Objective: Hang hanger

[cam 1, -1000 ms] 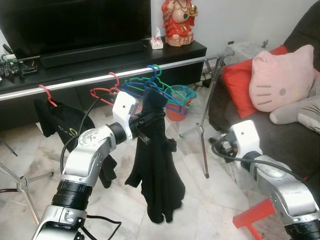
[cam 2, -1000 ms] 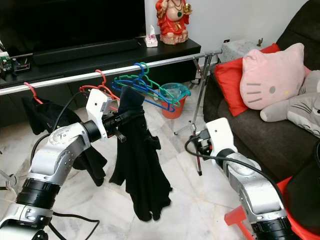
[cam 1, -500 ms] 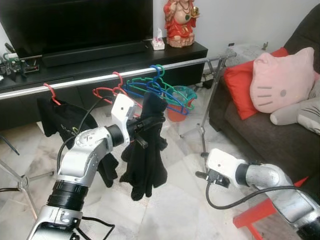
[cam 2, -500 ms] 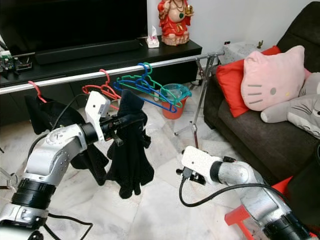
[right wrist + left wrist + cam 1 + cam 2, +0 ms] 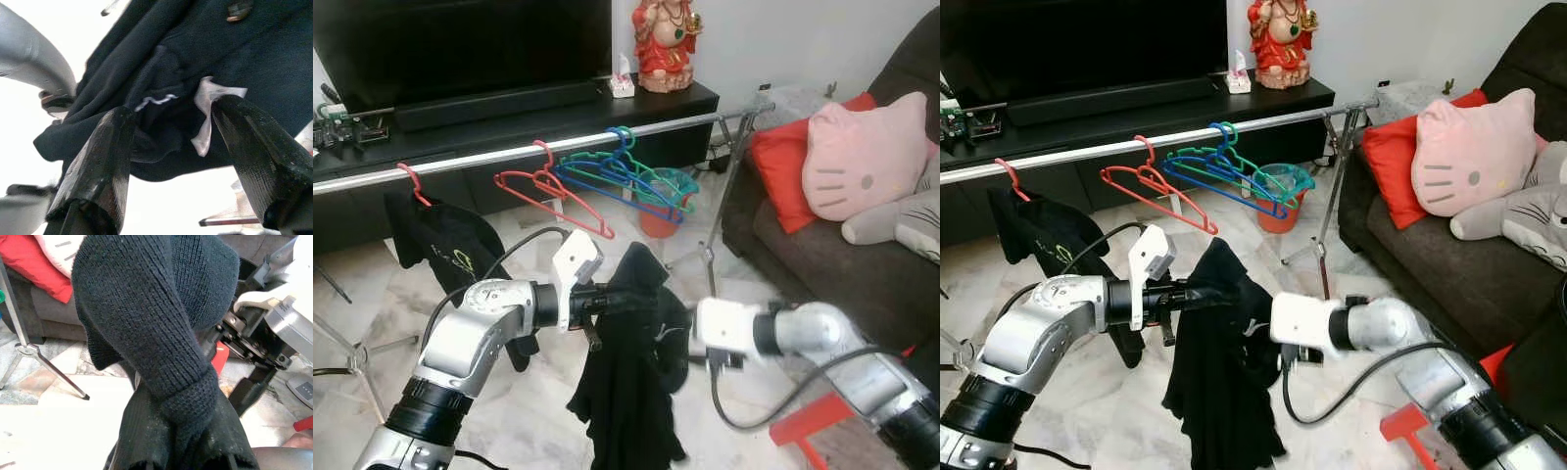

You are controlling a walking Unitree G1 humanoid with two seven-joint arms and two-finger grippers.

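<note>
Left tool point(image 5: 607, 299) is clamped on a bunched black knit garment point(image 5: 631, 387), holding it up well below and in front of the long silver clothes rail point(image 5: 509, 155); the cloth drapes over its fingers and hides any hanger inside it, so I cannot tell whether one is there. Right tool point(image 5: 171, 161) has its two black fingers point(image 5: 98, 166) spread wide, reaching into the same garment from the other side, just beside a white label point(image 5: 208, 115) sewn into the cloth, gripping nothing.

By my judgement the hanging is not done: the garment is held apart from the rail, and it has yet to be raised and hooked on. The spread right tool suggests the step in hand is arranging the cloth or finding the hook.

On the rail a red plastic hanger point(image 5: 553, 191) and a cluster of blue and green plastic hangers point(image 5: 626, 176) hang bare, and further to the robot's left a black printed shirt point(image 5: 440, 245) hangs from another red hook point(image 5: 408, 182). These crowd the middle of the rail, so a free gap must be picked. Beyond stand a black low television bench point(image 5: 685, 98) with a red figurine point(image 5: 664, 44); a dark sofa point(image 5: 832, 264) with a pink cat-face cushion point(image 5: 862, 162) lies to the right.
</note>
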